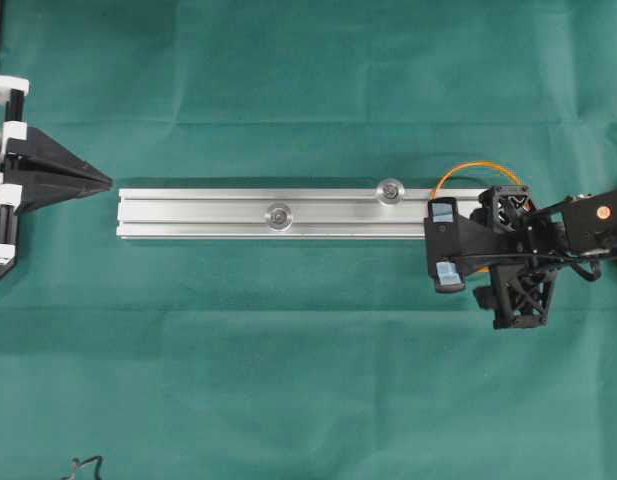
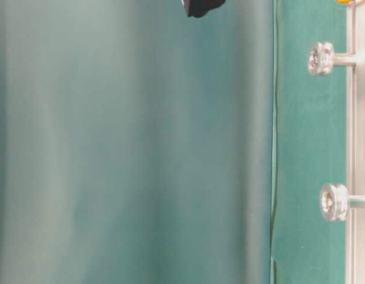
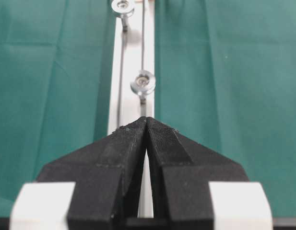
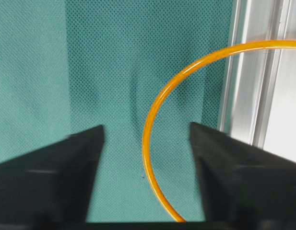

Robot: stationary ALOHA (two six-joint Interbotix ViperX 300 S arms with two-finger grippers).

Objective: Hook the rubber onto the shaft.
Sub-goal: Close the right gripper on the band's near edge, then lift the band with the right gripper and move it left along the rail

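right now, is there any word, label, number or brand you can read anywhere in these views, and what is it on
None: no readable text in any view.
Long silver aluminium rail: bare metal, no markings.
Two round silver shafts: no stamps legible.
Thin orange rubber loop: plain.
Black right gripper: blue patches on its fingers, no lettering visible.
Black left gripper and green cloth: unmarked.

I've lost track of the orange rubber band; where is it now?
Overhead, the rubber lies at the rail's right end, between the right gripper's open fingers.
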